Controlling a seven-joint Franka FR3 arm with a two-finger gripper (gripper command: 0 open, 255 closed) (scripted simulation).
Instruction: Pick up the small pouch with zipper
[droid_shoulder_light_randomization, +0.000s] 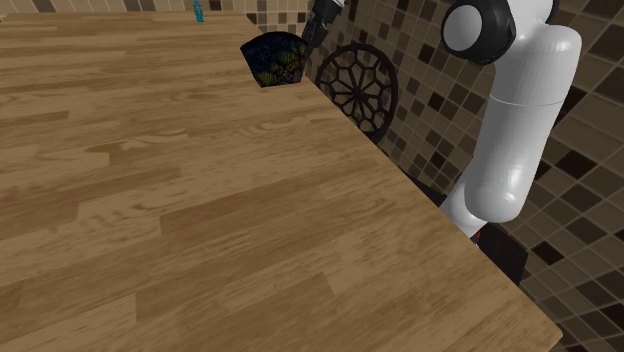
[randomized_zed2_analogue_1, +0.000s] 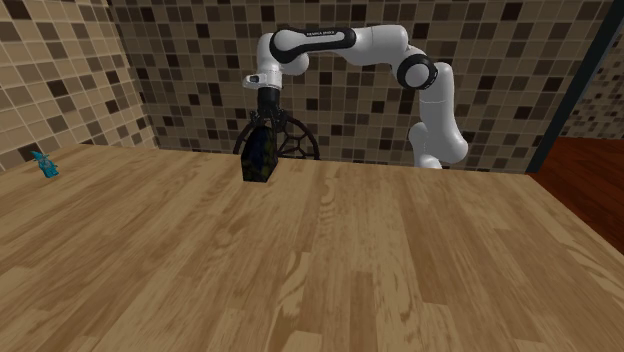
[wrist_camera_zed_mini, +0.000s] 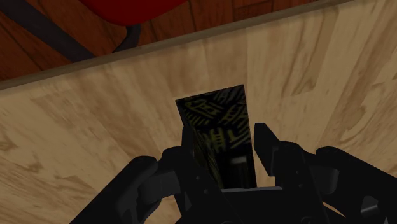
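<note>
The small pouch (droid_shoulder_light_randomization: 270, 58) is dark with a yellow-green pattern and stands upright on the wooden table (droid_shoulder_light_randomization: 200, 230), close to its far edge. My black gripper (droid_shoulder_light_randomization: 300, 42) comes down onto it from above. In the second exterior view the gripper (randomized_zed2_analogue_1: 265, 125) sits on top of the pouch (randomized_zed2_analogue_1: 259, 160), whose bottom appears to rest on the tabletop. Seen from the wrist, the pouch (wrist_camera_zed_mini: 219, 121) lies between the two fingers (wrist_camera_zed_mini: 189, 145), which stand apart around it. The gripper (wrist_camera_zed_mini: 226, 137) is not yet shut on the pouch.
A round black lattice object (droid_shoulder_light_randomization: 358, 85) stands just behind the table edge by the pouch, against the tiled wall. A small teal object (randomized_zed2_analogue_1: 44, 165) lies far off on the table. Beyond the edge, a red object (wrist_camera_zed_mini: 137, 9) stands on the floor.
</note>
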